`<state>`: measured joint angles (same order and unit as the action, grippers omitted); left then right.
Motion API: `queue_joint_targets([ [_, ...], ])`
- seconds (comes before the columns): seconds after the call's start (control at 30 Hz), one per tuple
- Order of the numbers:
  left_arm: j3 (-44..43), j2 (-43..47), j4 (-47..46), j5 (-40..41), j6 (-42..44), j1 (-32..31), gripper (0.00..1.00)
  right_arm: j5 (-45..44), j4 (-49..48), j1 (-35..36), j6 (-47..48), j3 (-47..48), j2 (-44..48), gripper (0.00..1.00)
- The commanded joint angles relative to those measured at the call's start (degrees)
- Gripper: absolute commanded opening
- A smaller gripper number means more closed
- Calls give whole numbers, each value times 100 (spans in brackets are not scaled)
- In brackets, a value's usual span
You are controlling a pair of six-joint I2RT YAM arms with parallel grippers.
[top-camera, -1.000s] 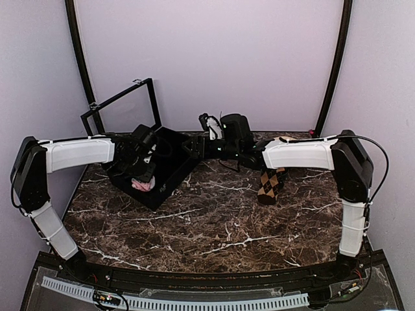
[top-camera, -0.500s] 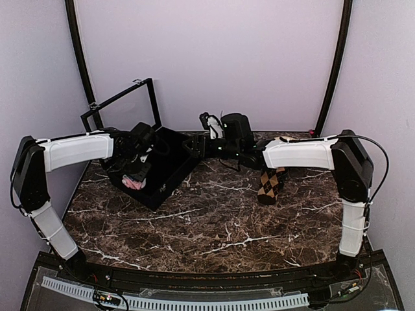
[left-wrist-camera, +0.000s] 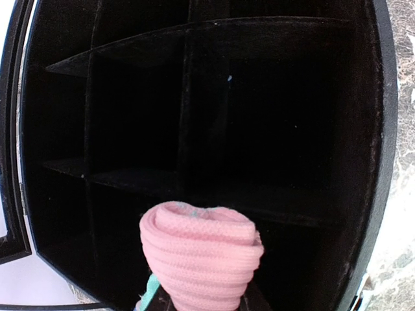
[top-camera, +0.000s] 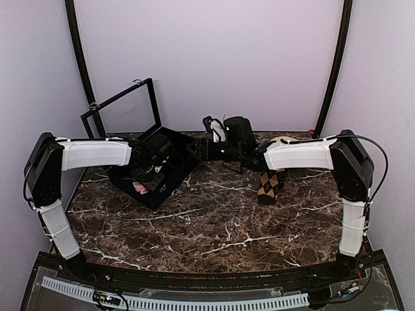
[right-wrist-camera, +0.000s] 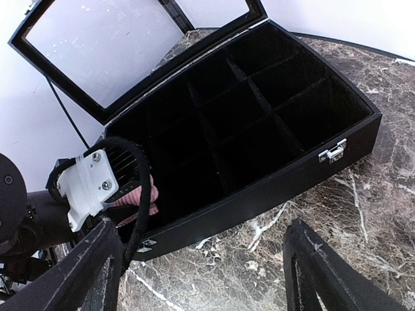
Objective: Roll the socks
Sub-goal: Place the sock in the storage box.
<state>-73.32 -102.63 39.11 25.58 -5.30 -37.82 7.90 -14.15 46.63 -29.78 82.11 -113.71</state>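
Light: soft, even; wall (top-camera: 214, 58) behind the black box (top-camera: 172, 183) bright
Inside the box: near-black, detail lost
Box rim, left wrist view: bowed

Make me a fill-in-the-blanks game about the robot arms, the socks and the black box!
1. The left gripper holds a rolled sock that is ____ in color.
2. The lid of the black box stands ____.
3. The right gripper has wide jaws that hold ____.
4. The argyle sock lies outside the box, on the ____.

Missing words: pink; open; nothing; table.
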Motion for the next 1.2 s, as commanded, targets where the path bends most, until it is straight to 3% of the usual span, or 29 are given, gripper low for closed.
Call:
queue_joint_targets([
  [0.0, 119, -221, 52, -392, -230, -94, 0, 27, -275, -52, 42, -79, 253, 79],
  [0.4, 538, -297, -511, -1156, -961, 140, 0, 32, -332, -83, 67, -162, 346, 79],
  [0.8, 890, -280, -412, -1780, -1489, 195, 0, 49, -353, -111, 99, -228, 473, 79],
  [1.17, 1542, -270, -1174, -2962, -1940, 530, 0, 36, -313, -112, 147, -204, 481, 79],
])
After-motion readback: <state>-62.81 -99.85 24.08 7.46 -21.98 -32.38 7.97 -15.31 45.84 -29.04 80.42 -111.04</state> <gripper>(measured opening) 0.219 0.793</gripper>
